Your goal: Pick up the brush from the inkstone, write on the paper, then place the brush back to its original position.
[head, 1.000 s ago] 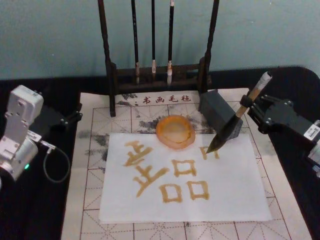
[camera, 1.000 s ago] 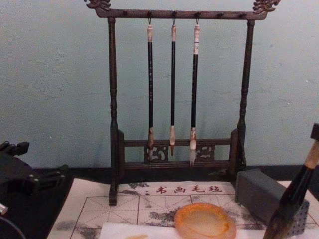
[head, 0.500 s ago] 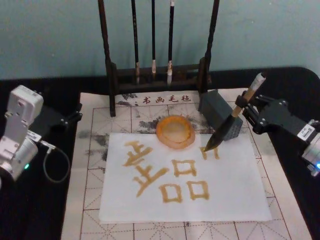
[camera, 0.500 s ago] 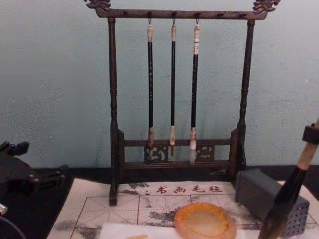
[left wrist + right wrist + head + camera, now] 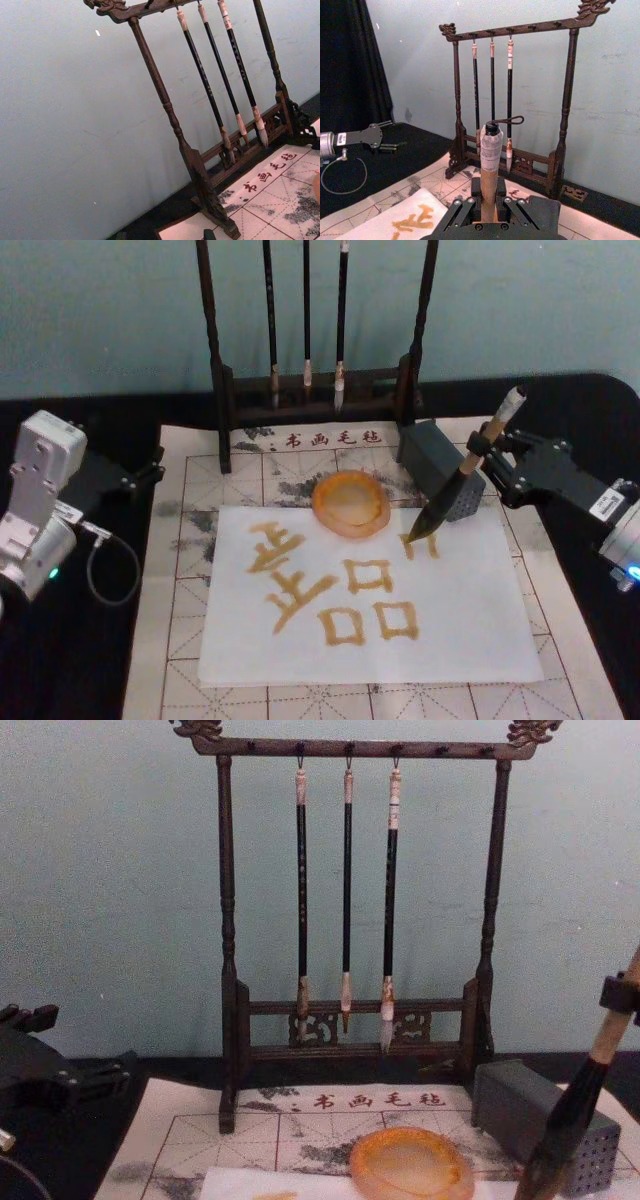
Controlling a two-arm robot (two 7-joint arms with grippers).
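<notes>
R gripper grips brush — tip on paper

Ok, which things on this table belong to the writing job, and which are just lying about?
Part of the job: brush, held by the right gripper; paper; inkstone.
Lying about: rack with three slim brushes; grey block; printed mat; left gripper, parked at the left.

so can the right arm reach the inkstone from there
Probably yes: the right end effector holds the brush with its tip at the paper just beside the inkstone, and nothing stands between them.
</notes>
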